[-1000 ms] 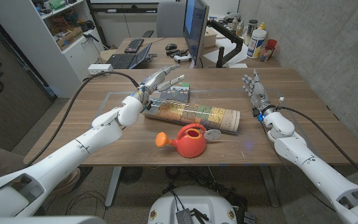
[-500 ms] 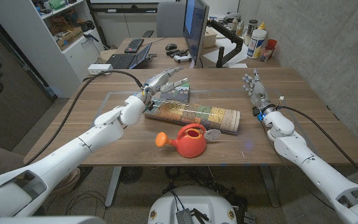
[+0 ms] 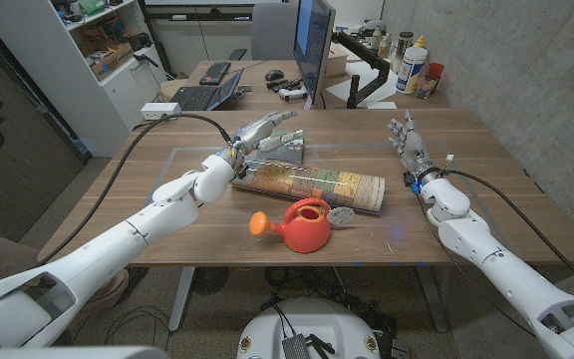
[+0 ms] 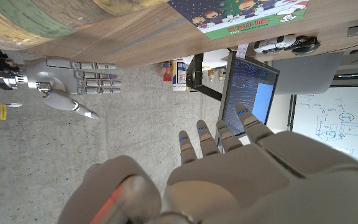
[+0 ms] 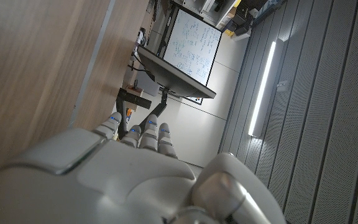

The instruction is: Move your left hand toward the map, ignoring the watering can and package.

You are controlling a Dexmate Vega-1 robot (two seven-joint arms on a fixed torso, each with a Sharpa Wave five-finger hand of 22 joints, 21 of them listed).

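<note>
Left hand [image 3: 260, 131] empty, fingers spread, above package [image 3: 284, 150]; map [image 3: 312, 183] just in front

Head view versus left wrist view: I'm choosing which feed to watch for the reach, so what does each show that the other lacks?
The head view alone has the red watering can and the whole rolled map with the left hand above its far end. The left wrist view alone has the whiteboard behind the desk and the picture on the package. Both share the left hand, the raised right hand with fingers apart, the map, the package, the wooden table and the monitor.
</note>
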